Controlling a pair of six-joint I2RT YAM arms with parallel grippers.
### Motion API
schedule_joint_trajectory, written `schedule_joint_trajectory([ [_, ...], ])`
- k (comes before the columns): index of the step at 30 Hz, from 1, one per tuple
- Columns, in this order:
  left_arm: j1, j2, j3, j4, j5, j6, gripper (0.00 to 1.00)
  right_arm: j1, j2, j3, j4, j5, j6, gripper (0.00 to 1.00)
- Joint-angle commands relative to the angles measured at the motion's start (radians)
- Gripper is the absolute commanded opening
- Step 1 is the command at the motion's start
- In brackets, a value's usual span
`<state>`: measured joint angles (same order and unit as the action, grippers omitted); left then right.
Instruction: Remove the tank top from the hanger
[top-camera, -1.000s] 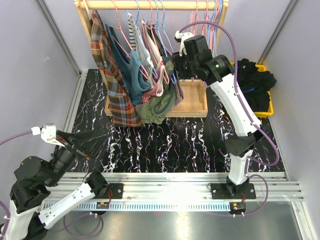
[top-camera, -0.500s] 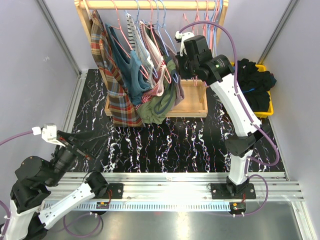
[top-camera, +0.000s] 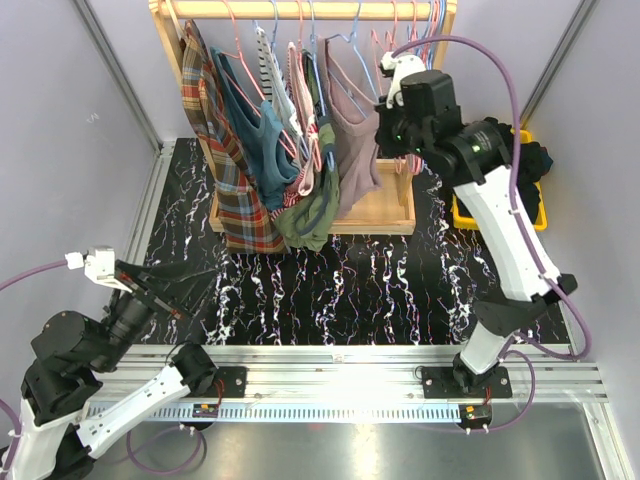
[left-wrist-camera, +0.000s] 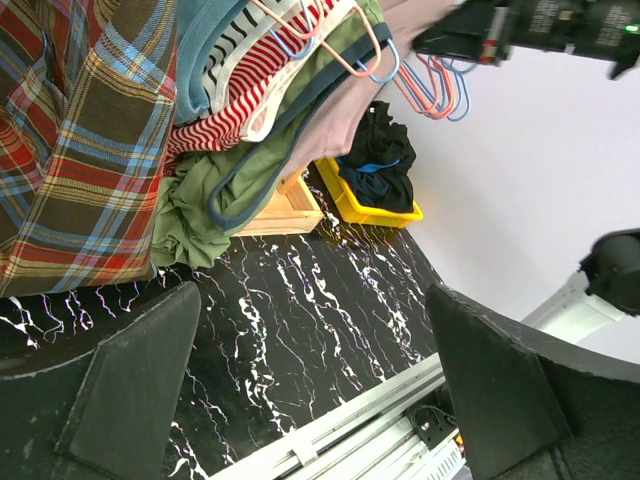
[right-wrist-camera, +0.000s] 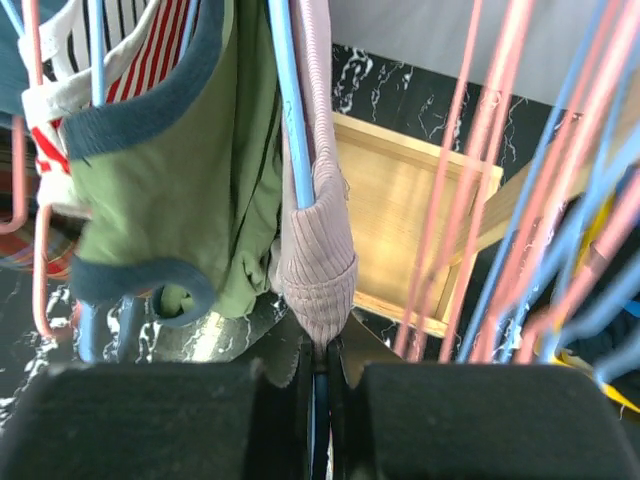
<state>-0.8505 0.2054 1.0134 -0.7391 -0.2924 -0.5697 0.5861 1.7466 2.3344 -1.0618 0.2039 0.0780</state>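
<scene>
Tank top (top-camera: 352, 130): mauve, ribbed, w/ blue hanger (right-wrist-camera: 291, 120)

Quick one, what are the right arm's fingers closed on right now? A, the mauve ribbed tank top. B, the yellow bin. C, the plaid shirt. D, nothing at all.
A: the right wrist view shows the right fingers pinching the mauve ribbed tank top where it wraps its blue hanger.

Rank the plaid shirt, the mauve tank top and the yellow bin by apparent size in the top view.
1. plaid shirt
2. mauve tank top
3. yellow bin, though the right arm hides much of it.
</scene>
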Motion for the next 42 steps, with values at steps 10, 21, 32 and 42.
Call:
schedule_joint_trajectory([
  [10,-0.005,0.107,0.05,0.092,0.061,0.044,0.99,0.004,-0.54,-0.487,0.122,-0.17,0.103,0.0],
  [21,-0.004,0.318,0.128,0.236,0.274,0.083,0.99,0.006,-0.992,-0.471,-0.288,-0.32,0.177,0.0],
  [32,-0.1,0.558,0.215,0.374,0.37,0.12,0.99,-0.009,-1.093,-0.635,-0.405,-0.544,0.203,0.0],
  [42,-0.432,0.929,0.511,0.317,0.038,0.307,0.99,-0.012,-1.139,-0.851,-0.451,-0.715,0.21,0.0],
])
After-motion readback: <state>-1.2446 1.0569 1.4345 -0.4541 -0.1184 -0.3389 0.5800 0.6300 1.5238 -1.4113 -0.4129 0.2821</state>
